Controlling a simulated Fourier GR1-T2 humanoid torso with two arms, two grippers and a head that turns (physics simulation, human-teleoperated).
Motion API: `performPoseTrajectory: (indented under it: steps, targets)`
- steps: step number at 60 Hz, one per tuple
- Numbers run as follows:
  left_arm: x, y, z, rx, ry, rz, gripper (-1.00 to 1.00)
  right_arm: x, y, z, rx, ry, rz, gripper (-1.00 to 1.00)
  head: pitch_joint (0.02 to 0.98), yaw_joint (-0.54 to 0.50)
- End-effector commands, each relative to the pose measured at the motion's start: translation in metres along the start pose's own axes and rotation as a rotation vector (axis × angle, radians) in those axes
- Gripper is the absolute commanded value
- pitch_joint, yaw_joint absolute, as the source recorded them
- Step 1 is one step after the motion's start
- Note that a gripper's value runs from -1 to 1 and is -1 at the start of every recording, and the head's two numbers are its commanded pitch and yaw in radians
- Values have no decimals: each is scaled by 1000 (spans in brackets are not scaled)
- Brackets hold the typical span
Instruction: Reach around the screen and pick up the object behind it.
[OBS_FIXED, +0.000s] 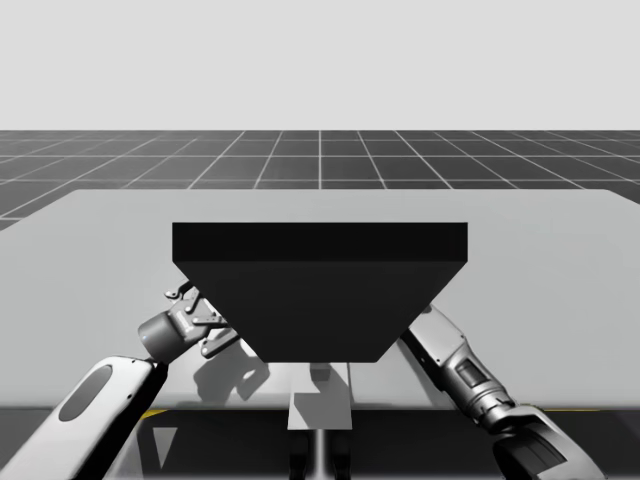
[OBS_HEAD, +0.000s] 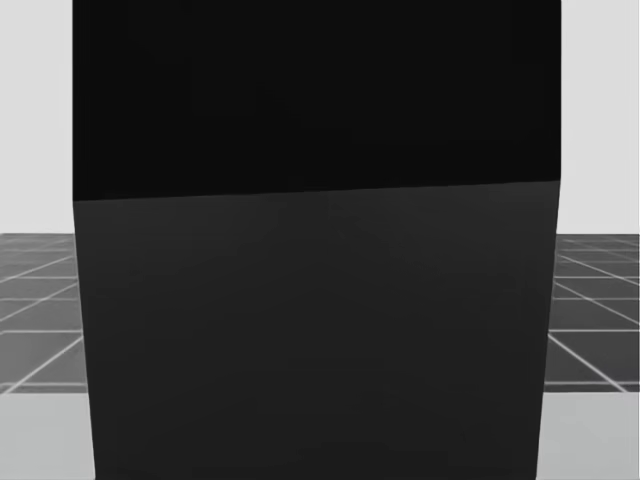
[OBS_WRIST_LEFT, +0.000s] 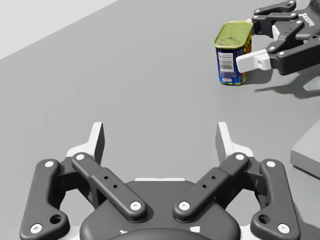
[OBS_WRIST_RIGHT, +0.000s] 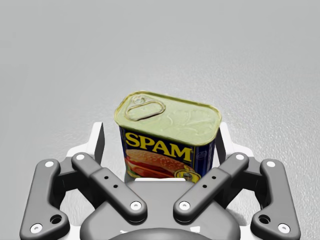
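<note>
Upright blue rectangular can (OBS_WRIST_RIGHT: 167, 137), gold pull-tab lid

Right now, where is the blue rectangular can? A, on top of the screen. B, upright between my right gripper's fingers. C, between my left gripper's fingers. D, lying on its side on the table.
B: the right wrist view shows the blue rectangular can standing upright between the open fingers of my right gripper, while my left gripper has bare table between its fingers.
</note>
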Motion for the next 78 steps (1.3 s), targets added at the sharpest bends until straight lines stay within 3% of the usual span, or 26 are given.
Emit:
performPoseTrajectory:
  steps: [1,14,15,18,19,20,31,43,62,78]
  targets:
    - [0,-1,1,-4,-1,-6,-1000,-2,-5,-15,-1,15,12,-1000,159,-6]
    - [0,-2,2,-2,-2,-12,-1000,-7,-11,-27,-31,38,6,-1000,158,-3]
    - [0,-2,2,-2,-2,-13,-1000,-8,-11,-27,-29,39,17,-1000,158,-3]
    - [0,-2,2,-1,-2,-13,-1000,-11,-12,-28,-55,37,34,-443,158,-4]
    - [0,-2,2,-2,-2,-13,-1000,-11,-12,-28,-63,30,35,188,158,-4]
    - [0,-2,3,-1,-2,-14,-1000,-12,-12,-27,-53,32,22,1000,158,-4]
    - [0,-2,3,2,-3,-16,-1000,-11,-16,-19,-64,32,10,1000,158,-5]
    - [1,-1,3,10,-4,-20,-1000,6,-29,15,-106,-7,60,1000,157,-5]
    - [3,0,1,15,-6,-26,-1000,15,-69,91,-211,-46,88,1000,156,-2]
    - [4,0,1,18,-3,-31,-1000,49,-102,135,-329,-130,66,1000,157,1]
